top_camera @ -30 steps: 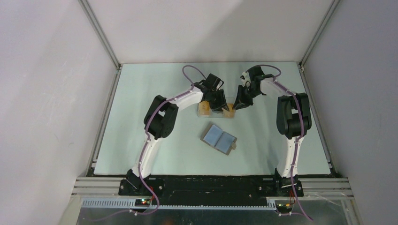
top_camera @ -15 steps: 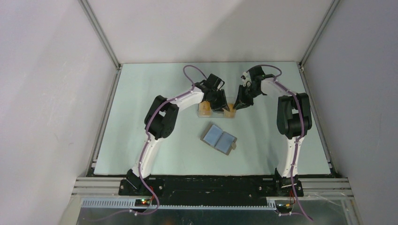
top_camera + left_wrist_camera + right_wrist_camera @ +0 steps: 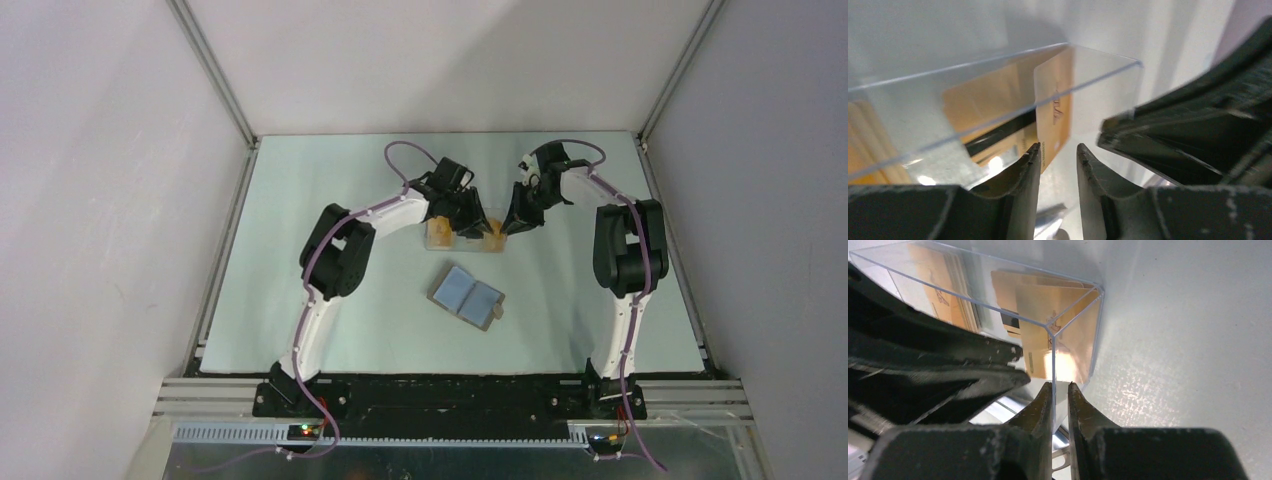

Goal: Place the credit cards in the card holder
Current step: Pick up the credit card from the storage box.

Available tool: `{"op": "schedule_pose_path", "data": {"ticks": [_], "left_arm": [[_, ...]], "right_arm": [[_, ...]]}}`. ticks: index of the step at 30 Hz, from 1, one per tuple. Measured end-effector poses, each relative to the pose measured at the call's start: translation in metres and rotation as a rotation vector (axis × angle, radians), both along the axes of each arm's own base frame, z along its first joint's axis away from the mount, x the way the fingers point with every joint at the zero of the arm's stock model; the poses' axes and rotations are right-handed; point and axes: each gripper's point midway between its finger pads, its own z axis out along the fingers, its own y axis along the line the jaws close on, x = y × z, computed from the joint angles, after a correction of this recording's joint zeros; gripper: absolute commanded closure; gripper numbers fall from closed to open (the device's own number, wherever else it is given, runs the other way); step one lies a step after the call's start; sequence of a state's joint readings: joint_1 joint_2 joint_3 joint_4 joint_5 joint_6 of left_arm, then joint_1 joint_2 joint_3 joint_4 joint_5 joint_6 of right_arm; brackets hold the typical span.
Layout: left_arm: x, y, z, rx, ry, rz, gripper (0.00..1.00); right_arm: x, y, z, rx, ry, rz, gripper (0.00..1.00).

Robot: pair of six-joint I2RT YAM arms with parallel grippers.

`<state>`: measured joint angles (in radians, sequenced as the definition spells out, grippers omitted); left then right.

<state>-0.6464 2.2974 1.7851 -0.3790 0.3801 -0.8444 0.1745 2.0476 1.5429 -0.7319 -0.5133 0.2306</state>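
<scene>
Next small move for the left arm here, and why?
Probably close the left gripper on the nearest card and lift it out. Its jaws stand apart with that card's lower edge just ahead of them, inside the clear box, whose corner wall the right gripper pinches. The holder lies open nearby.

Your credit cards [image 3: 437, 233] stand on edge inside the clear box [image 3: 463, 238] at far centre, orange-gold, leaning, grouped at its two ends. One of them bears light script; another shows a dark stripe. Your card holder [image 3: 467, 297] lies open and flat on the box's near side, apart from it, grey-blue faces up.
</scene>
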Motion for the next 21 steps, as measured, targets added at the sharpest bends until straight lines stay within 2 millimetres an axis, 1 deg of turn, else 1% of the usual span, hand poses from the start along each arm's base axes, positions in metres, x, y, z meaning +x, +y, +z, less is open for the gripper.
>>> {"op": "schedule_pose_path", "data": {"ticks": [2, 6, 9, 14, 16, 19, 21], "left_arm": [[-0.001, -0.002, 0.010, -0.041, -0.012, 0.000, 0.65], [-0.002, -0.014, 0.033, -0.152, -0.049, -0.011, 0.66], [-0.001, -0.019, 0.039, -0.197, -0.061, -0.013, 0.65], [-0.002, -0.019, 0.037, -0.200, -0.058, -0.009, 0.65], [-0.001, -0.018, 0.035, -0.191, -0.065, -0.002, 0.63], [0.003, -0.010, 0.024, -0.131, -0.083, 0.017, 0.59], [0.003, 0.000, 0.013, -0.068, -0.084, 0.032, 0.57]], "right_arm": [[0.000, 0.000, 0.000, 0.002, 0.000, 0.000, 0.97], [-0.002, 0.003, 0.000, 0.011, 0.003, 0.007, 0.97], [-0.003, 0.005, 0.000, 0.017, 0.005, 0.012, 0.97], [-0.003, 0.006, 0.000, 0.017, 0.005, 0.013, 0.96], [-0.003, 0.005, 0.000, 0.017, 0.005, 0.013, 0.96], [-0.003, 0.005, 0.000, 0.017, 0.005, 0.013, 0.96], [-0.003, 0.005, 0.000, 0.017, 0.005, 0.013, 0.96]]}}
